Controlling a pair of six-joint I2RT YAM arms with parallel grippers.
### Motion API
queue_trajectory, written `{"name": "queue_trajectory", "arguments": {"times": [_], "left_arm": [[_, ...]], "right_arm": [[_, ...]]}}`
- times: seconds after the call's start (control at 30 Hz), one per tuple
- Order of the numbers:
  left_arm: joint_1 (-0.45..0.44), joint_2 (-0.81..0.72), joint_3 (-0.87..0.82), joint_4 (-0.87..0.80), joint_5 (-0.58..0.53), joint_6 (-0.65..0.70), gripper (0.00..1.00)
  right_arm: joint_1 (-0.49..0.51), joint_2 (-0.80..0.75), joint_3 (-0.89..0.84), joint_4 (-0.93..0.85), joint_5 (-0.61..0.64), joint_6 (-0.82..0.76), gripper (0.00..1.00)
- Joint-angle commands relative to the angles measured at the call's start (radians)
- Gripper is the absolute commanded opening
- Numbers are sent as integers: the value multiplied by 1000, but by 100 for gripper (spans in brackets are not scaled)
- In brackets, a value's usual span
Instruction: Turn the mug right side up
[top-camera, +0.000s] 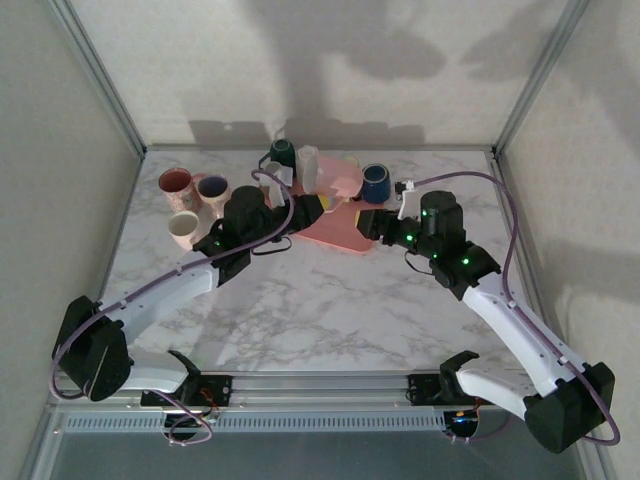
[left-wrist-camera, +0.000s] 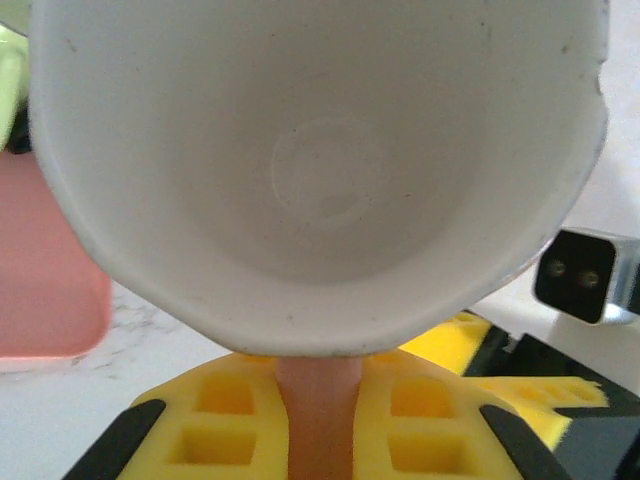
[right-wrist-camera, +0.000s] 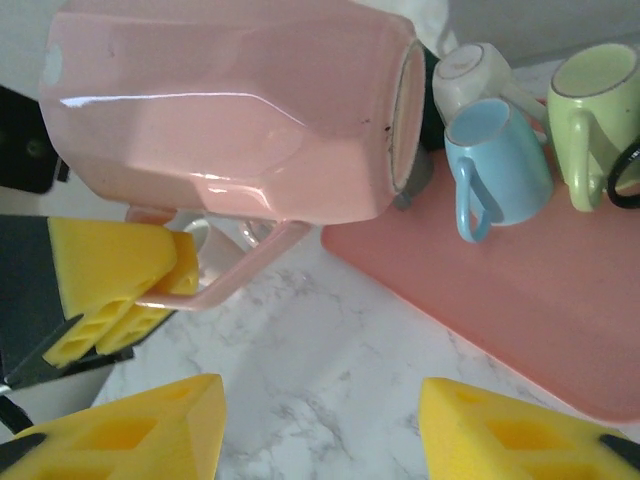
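Observation:
A pink mug (right-wrist-camera: 230, 110) with a white inside (left-wrist-camera: 320, 170) hangs on its side above the table's marble top. My left gripper (left-wrist-camera: 320, 400) is shut on its pink handle (right-wrist-camera: 240, 265), and its yellow fingers (right-wrist-camera: 110, 265) pinch the handle from both sides. The mug's mouth faces the left wrist camera and its base points towards the tray. My right gripper (right-wrist-camera: 320, 430) is open just below and beside the mug, with bare marble between its fingers. From above, both grippers meet near the tray's front edge, left (top-camera: 310, 207) and right (top-camera: 368, 222).
A pink tray (right-wrist-camera: 520, 290) behind the mug carries a light blue mug (right-wrist-camera: 495, 165), a green mug (right-wrist-camera: 600, 110) and a white one (right-wrist-camera: 475, 75). Three upright cups (top-camera: 190, 200) stand at the left of the table. A dark blue mug (top-camera: 376, 183) stands near the tray's right end.

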Motion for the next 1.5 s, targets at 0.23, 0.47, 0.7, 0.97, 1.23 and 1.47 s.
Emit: {"name": "queue_trajectory", "arguments": {"times": [0.23, 0.47, 0.7, 0.97, 1.23, 1.47], "left_arm": [[25, -63, 90, -197, -68, 191, 0], [34, -58, 115, -377, -172, 280, 0], [36, -52, 109, -537, -309, 329, 0], [36, -45, 83, -666, -523, 321, 0], [73, 16, 36, -737, -657, 291, 0], [139, 45, 1, -725, -677, 312, 0]], "right_arm": [[-13, -9, 41, -117, -3, -157, 55], [-24, 18, 59, -189, -9, -254, 55], [-28, 48, 53, -197, -16, -265, 56], [-28, 106, 60, -182, -66, -256, 56], [-28, 132, 70, -181, -95, -249, 56], [-28, 134, 69, -191, -98, -247, 56]]}}
